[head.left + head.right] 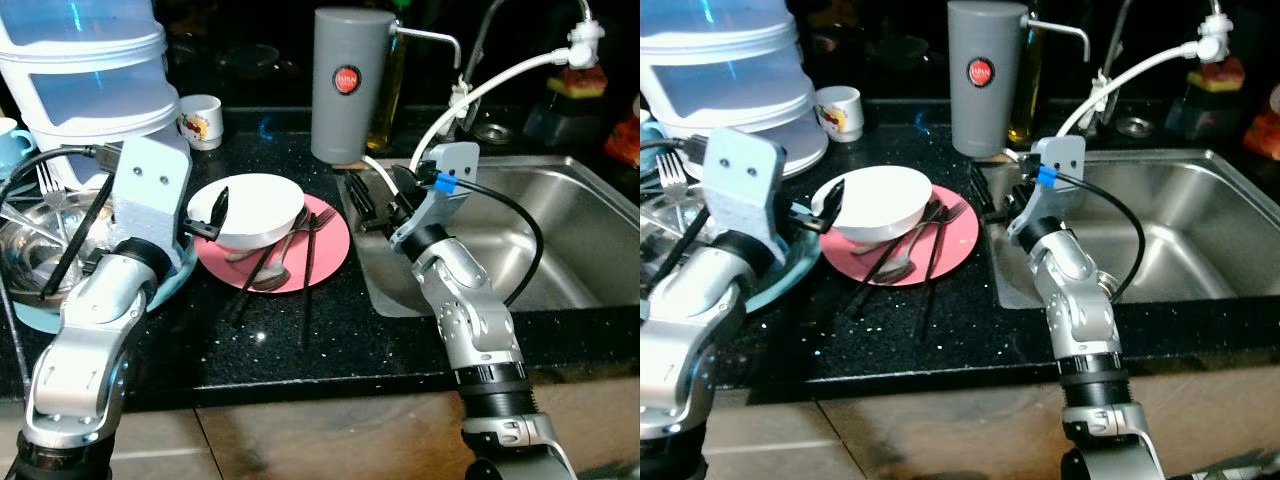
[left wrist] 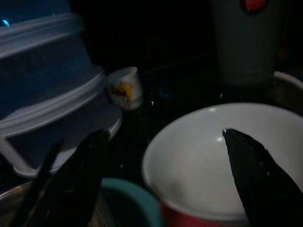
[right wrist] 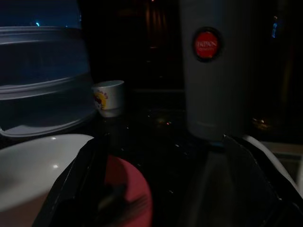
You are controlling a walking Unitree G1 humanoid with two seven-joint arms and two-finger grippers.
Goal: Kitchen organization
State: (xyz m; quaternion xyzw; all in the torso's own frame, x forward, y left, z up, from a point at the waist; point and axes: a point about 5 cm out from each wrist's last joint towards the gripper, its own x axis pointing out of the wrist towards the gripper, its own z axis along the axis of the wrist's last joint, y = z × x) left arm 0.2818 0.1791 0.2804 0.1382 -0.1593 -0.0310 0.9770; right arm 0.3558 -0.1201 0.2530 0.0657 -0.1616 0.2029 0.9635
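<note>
A white bowl point(image 1: 250, 210) sits on a pink plate point(image 1: 325, 255) on the black counter. A spoon, a fork and dark chopsticks point(image 1: 280, 265) lie on the plate beside the bowl. My left gripper point(image 1: 208, 215) is open at the bowl's left rim, with both fingers outside the bowl. Over the left edge of the steel sink point(image 1: 560, 230) my right gripper point(image 1: 375, 200) is open, holding nothing, and it points toward the plate and a tall grey jug point(image 1: 348, 85).
A small printed cup point(image 1: 202, 121) and a stack of white plastic containers point(image 1: 90, 70) stand at the back left. A metal bowl with forks point(image 1: 30, 250) rests in a teal tray on the left. A white hose point(image 1: 500, 80) arcs over the sink.
</note>
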